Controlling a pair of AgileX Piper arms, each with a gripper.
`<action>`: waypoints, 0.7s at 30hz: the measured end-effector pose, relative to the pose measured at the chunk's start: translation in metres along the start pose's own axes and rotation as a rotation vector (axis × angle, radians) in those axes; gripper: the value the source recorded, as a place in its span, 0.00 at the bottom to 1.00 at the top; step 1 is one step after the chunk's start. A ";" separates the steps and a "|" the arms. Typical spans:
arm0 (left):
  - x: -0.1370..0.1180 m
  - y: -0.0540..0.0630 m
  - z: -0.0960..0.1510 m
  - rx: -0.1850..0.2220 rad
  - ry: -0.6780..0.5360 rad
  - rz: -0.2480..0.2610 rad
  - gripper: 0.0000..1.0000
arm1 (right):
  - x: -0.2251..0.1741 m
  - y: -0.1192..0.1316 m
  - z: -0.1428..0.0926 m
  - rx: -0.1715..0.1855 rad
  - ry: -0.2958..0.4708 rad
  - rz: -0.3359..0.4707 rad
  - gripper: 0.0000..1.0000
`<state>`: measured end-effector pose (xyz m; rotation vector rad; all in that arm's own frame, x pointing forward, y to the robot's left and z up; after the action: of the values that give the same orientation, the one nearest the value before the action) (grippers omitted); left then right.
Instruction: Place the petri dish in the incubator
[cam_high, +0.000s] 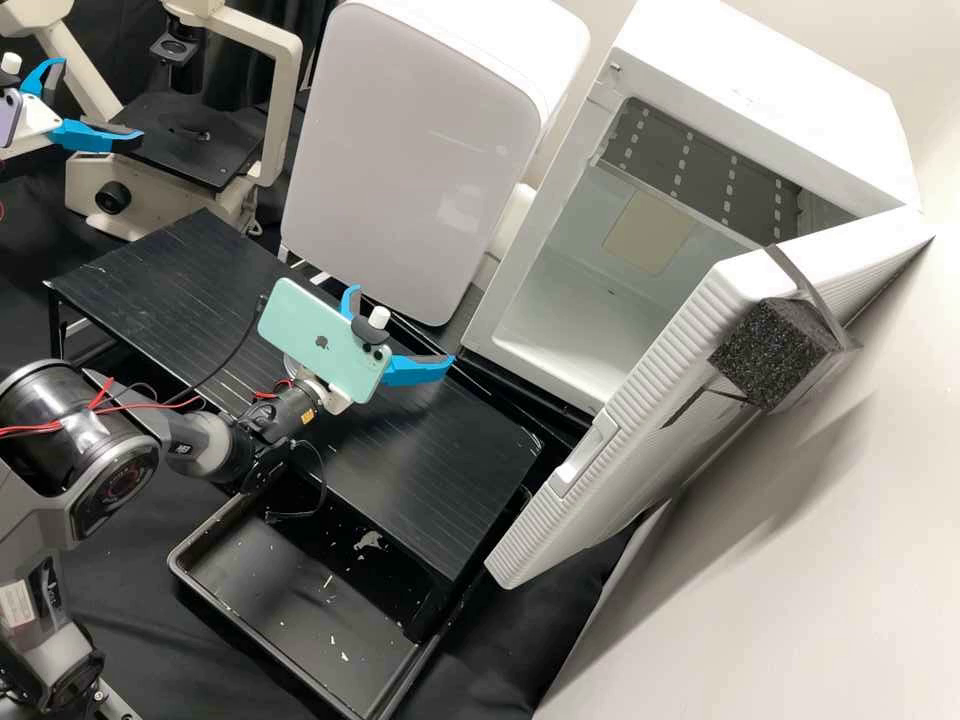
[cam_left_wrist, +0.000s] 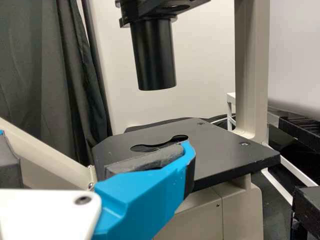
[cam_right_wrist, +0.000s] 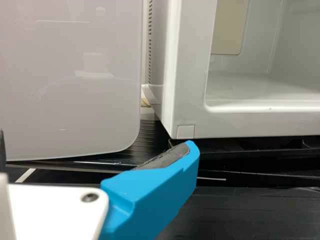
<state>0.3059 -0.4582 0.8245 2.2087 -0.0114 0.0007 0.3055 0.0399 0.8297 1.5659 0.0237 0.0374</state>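
Observation:
In the high view my right gripper (cam_high: 402, 325) stands open above the black raised platform, before the incubator's near left corner. The white incubator (cam_high: 790, 95) has its door (cam_high: 600, 500) swung wide, and its pale chamber shows. My left gripper (cam_high: 101, 98) is open beside the microscope stage (cam_high: 205, 168) at the upper left. From the left wrist, the open left gripper (cam_left_wrist: 95, 140) faces the black stage (cam_left_wrist: 240, 160), one fingertip overlapping its slotted opening in view. In the right wrist view the right gripper (cam_right_wrist: 97, 139) is open, nothing between its fingers, with the incubator's front frame (cam_right_wrist: 192, 90) beyond.
A grey-fronted white appliance (cam_high: 400, 160) stands left of the incubator. The black platform (cam_high: 440, 470) runs in front of both, over a black tray (cam_high: 290, 600) holding small scraps. Above the microscope stage hangs a black cylinder (cam_left_wrist: 155, 55). A black foam block (cam_high: 770, 350) is strapped to the door.

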 end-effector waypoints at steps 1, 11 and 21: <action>0.000 0.000 0.000 0.000 0.000 0.000 1.00 | 0.000 0.000 0.000 0.000 0.000 0.000 1.00; 0.000 0.000 0.000 0.000 0.000 0.000 1.00 | -0.010 -0.001 0.003 0.001 -0.002 0.006 1.00; 0.000 0.000 0.000 0.000 0.000 0.000 1.00 | -0.071 0.002 -0.001 0.034 0.113 0.087 1.00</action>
<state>0.3059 -0.4582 0.8245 2.2087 -0.0114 0.0007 0.2341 0.0385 0.8306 1.5964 0.0453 0.1949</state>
